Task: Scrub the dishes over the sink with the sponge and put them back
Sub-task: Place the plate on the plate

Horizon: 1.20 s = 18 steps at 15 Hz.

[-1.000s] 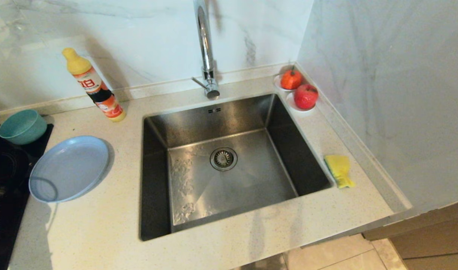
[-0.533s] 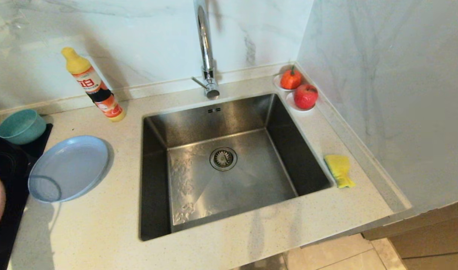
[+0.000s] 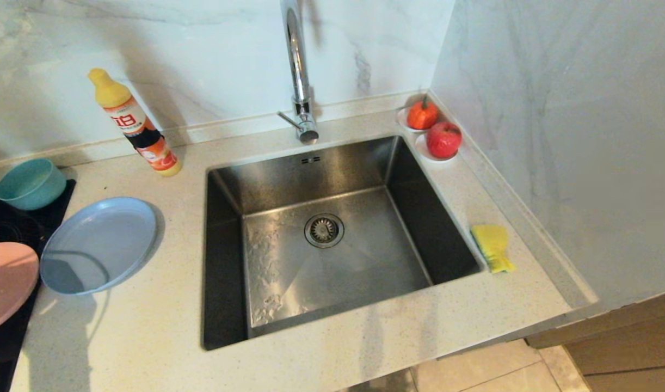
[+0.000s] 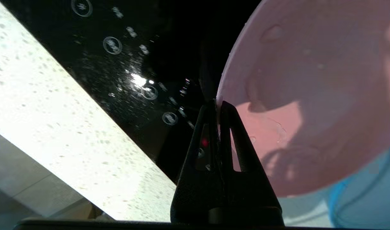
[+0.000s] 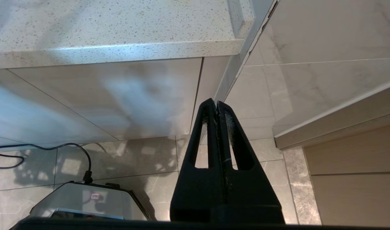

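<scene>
White speckled countertop (image 3: 147,337) surrounds the sink (image 3: 332,239), and marble walls stand behind it and on the right side. From my remote seat I see the left gripper (image 4: 216,105) pinched on the rim of the pink plate (image 4: 310,105); the two fingers are pressed together with the edge between them. In the head view the pink plate (image 3: 6,283) shows at the left border, above the black cooktop (image 3: 6,343), just beside the pale blue plate (image 3: 98,242), which lies flat on the counter. The teal bowl (image 3: 30,182) sits behind, on the far corner of the cooktop. The sponge (image 3: 493,247) lies on the counter to the right of the sink, well apart from the dishes. A detergent bottle (image 3: 139,128) stands tilted near the back wall, left of the tap (image 3: 300,71). The right gripper (image 5: 216,107) hangs higher than the counter, just past its edge, over the floor tiles, its fingers closed on nothing.
</scene>
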{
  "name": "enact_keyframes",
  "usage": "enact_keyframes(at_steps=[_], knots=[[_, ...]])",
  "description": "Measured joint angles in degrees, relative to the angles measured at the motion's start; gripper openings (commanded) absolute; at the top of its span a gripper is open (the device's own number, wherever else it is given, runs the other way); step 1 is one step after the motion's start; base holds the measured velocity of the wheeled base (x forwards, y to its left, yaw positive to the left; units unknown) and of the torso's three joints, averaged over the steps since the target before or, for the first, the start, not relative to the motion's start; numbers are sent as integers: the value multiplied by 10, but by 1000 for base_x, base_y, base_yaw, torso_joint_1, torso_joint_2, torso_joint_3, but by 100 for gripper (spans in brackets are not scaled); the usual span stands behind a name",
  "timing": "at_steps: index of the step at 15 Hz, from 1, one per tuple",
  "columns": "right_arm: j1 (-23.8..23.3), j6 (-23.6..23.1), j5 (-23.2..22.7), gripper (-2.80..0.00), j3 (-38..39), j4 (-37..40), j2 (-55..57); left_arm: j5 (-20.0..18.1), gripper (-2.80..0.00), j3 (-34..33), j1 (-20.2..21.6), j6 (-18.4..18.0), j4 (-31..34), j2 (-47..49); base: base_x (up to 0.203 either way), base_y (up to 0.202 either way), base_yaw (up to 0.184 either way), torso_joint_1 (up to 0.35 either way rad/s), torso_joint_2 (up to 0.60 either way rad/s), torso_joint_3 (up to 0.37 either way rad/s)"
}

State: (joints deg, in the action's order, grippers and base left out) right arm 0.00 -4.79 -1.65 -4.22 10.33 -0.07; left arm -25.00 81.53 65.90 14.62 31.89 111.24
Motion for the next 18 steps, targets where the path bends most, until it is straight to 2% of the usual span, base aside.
enact_keyframes(at_steps=[5,8,9,13,18], knots=[[0,0,0,-280,0,0,0,1,-280,-2,0,-5,-2,-8,0,0,0,0,0,0],[0,0,0,-280,0,0,0,15,-280,-13,0,-7,-9,12,0,0,0,0,0,0],[0,0,0,-280,0,0,0,17,0,-16,1,-7,-11,20,0,0,0,0,0,0],[0,0,0,-280,0,0,0,7,0,-18,1,-3,-23,31,0,0,0,0,0,0],[0,0,0,-280,0,0,0,-47,0,-25,8,0,-22,31,0,0,0,0,0,0]])
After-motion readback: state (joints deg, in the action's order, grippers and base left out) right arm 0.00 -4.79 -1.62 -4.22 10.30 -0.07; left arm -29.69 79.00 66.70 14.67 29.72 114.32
